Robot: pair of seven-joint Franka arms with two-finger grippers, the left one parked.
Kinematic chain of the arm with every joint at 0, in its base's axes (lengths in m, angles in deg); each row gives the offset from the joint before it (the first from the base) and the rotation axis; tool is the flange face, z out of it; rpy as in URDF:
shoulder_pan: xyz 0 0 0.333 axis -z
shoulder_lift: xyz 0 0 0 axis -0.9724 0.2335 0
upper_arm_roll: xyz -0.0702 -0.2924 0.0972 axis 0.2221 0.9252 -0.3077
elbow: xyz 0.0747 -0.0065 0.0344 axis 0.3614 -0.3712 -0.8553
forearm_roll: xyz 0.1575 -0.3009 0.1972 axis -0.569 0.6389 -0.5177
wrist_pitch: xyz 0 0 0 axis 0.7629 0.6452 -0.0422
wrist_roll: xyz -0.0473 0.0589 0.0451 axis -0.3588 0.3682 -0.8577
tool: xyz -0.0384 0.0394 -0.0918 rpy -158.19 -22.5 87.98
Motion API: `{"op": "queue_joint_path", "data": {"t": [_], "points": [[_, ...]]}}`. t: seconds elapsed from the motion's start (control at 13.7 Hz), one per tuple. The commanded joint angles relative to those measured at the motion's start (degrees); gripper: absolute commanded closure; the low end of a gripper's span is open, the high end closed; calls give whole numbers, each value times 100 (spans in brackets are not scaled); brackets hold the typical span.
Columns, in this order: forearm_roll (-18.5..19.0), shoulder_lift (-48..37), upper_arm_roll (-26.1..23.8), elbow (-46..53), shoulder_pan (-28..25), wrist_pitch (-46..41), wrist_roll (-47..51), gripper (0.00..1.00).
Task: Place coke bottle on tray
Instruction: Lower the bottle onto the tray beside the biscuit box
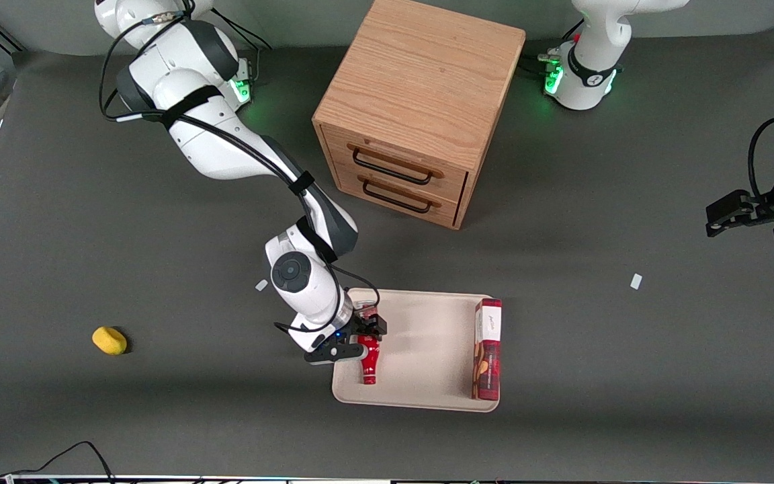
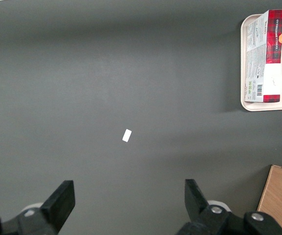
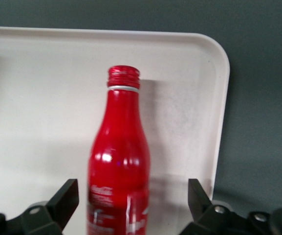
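The coke bottle [image 3: 119, 161] lies flat on the tray [image 3: 189, 98], its lower body between the gripper [image 3: 131, 205] jaws, which stand open, clear of it; cap pointing away from them.

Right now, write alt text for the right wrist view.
A red coke bottle lies on a beige tray, cap pointing away from the camera, near the tray's rounded corner. The gripper sits open, its fingers standing clear on either side of the bottle's lower body. Dark grey table shows past the tray's rim.
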Motion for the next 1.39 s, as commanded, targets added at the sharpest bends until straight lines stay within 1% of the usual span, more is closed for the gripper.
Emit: {"op": "queue_joint_path", "data": {"t": [0.0, 0.15, 0.22, 0.29, 0.88, 1.1, 1.32], "points": [[147, -6, 50, -42, -41, 103, 176, 0], [182, -6, 59, -68, -41, 103, 176, 0], [295, -6, 59, -77, -41, 103, 176, 0], [331, -15, 59, -77, -41, 103, 184, 0], [358, -129, 59, -209, 20, 95, 184, 0], [349, -330, 59, -323, 47, 16, 202, 0], [349, -760, 59, -648, 152, -124, 211, 0]]}}
